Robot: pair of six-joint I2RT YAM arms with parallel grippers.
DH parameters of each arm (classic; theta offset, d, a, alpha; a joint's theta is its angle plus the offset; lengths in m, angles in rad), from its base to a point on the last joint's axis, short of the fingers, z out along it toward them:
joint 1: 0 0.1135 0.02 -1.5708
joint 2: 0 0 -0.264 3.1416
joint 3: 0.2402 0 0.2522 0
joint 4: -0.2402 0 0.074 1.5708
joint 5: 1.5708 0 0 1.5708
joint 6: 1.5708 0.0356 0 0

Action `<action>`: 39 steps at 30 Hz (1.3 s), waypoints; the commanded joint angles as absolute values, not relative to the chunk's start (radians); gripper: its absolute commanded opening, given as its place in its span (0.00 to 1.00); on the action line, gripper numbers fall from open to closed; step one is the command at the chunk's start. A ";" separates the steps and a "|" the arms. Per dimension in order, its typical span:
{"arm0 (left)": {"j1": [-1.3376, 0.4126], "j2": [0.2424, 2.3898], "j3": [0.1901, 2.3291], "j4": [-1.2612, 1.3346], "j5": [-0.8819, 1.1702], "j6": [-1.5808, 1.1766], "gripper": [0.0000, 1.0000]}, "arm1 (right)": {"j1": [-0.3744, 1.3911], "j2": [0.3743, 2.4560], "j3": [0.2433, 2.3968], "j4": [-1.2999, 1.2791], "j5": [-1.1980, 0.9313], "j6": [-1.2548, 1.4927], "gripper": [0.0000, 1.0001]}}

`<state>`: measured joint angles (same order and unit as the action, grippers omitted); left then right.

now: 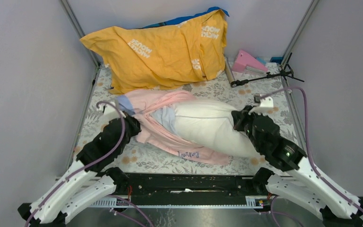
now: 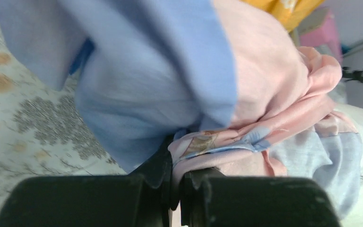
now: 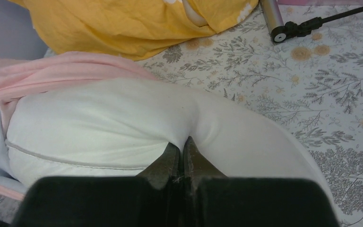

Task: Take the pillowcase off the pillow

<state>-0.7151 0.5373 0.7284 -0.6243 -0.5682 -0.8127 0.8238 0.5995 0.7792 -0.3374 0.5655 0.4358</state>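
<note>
The plump white pillow (image 1: 208, 125) is held up above the middle of the table, its right part bare. The pillowcase (image 1: 163, 106), pale pink with light blue inside, is bunched over its left end and trails under it toward the front. My left gripper (image 1: 131, 124) is shut on a fold of the pillowcase (image 2: 217, 142) at its left end; pink and blue cloth fills the left wrist view. My right gripper (image 1: 240, 119) is shut on a pinch of the pillow (image 3: 123, 118) on its bare right part, the fingertips (image 3: 185, 142) pressed together in the white fabric.
A yellow-orange cushion (image 1: 160, 52) with white lettering leans at the back. A pink object (image 1: 246, 61), a metal tube (image 3: 272, 14) and a black stand (image 1: 264, 78) lie at the back right. Grey walls close in left and right. The tablecloth (image 1: 246, 97) is floral.
</note>
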 commanded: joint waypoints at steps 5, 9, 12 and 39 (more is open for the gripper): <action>-0.683 0.932 1.241 -0.653 -0.701 -0.532 0.00 | 0.771 0.940 1.160 -0.297 0.478 0.381 0.00; -0.683 1.031 1.416 -0.642 -0.702 -0.497 0.00 | 0.628 1.038 1.272 -0.330 0.264 0.431 0.00; -0.667 1.141 1.567 -0.684 -0.644 -0.477 0.00 | 0.442 1.136 1.338 -0.354 -0.033 0.475 0.00; -0.368 1.585 1.619 -0.417 -0.216 -0.518 0.00 | 0.600 1.325 1.306 -0.422 0.299 0.146 0.99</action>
<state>-0.3737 1.5970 1.6470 -0.4904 -0.1802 -0.5018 0.5949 1.2472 1.3518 -0.3870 0.0563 0.1513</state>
